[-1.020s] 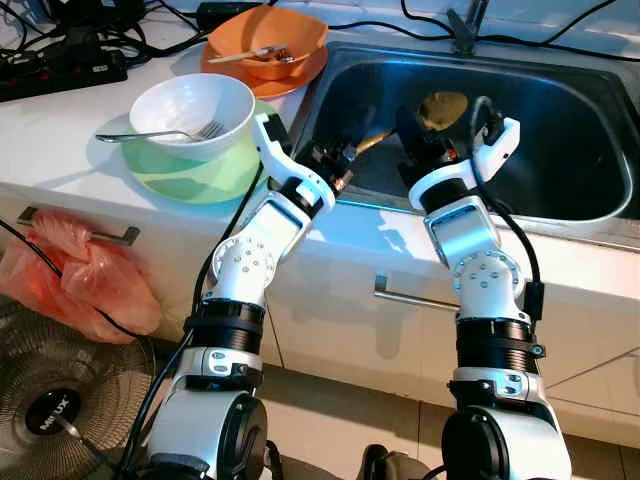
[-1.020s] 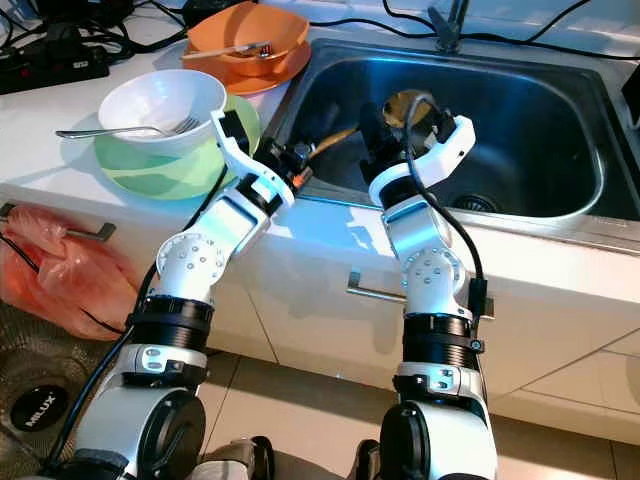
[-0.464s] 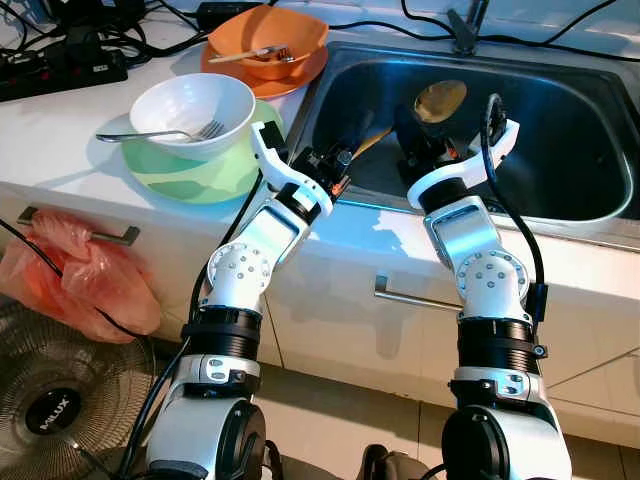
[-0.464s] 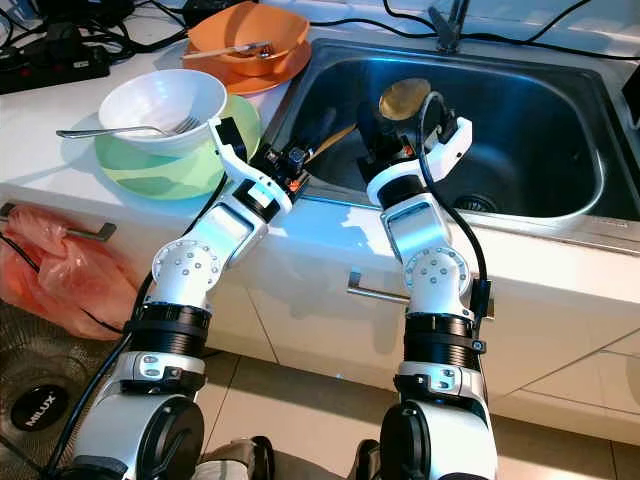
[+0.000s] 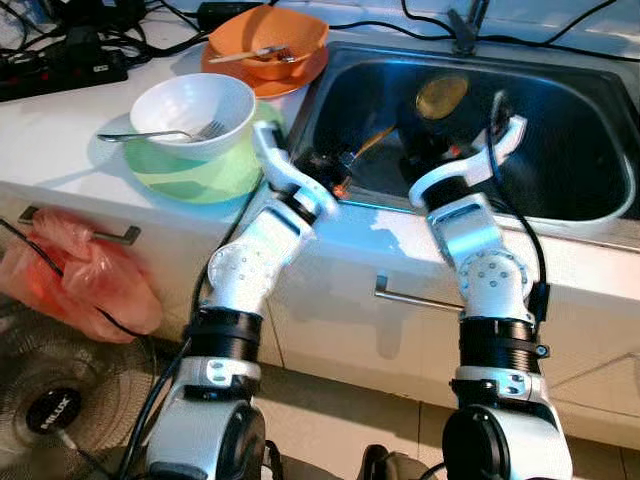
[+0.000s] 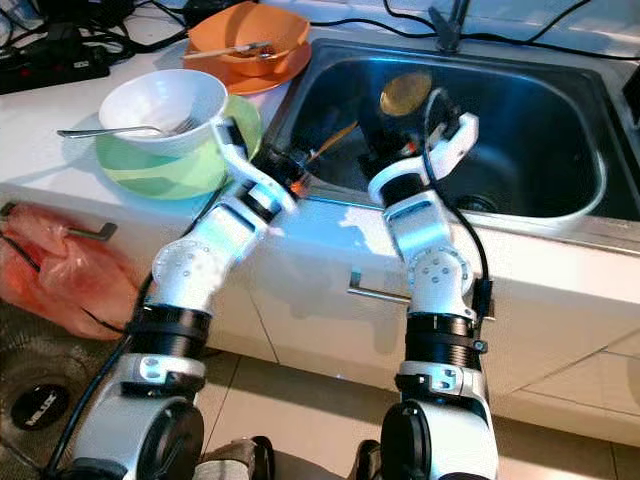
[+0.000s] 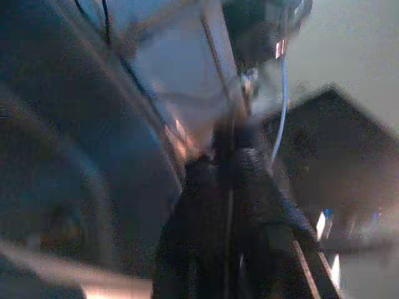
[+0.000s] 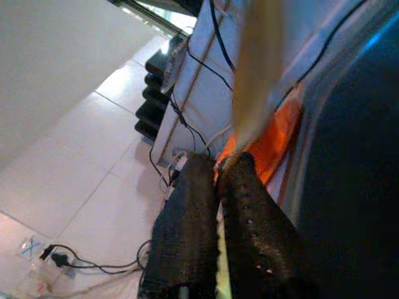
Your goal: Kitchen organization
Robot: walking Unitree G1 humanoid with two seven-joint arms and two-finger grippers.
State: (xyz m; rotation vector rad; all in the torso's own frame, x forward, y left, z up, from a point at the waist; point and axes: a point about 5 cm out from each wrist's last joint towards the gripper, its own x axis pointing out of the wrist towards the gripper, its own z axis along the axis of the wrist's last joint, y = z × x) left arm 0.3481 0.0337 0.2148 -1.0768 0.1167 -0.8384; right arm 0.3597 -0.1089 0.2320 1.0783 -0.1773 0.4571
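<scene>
Over the sink (image 5: 600, 205), the right claw (image 8: 218, 171) is clamped on a wooden spoon (image 5: 441, 96), its bowl raised above the basin. The judged risk: a thin handle pinched near its end could twist or slip and drop back into the sink. The left claw (image 7: 227, 165), fingers together and empty, sits at the sink's near-left rim beside the spoon's handle.

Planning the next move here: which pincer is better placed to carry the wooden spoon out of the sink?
Right. The right pincer is shut on the wooden spoon, raised over the sink; the left pincer waits at the sink's near-left rim.
</scene>
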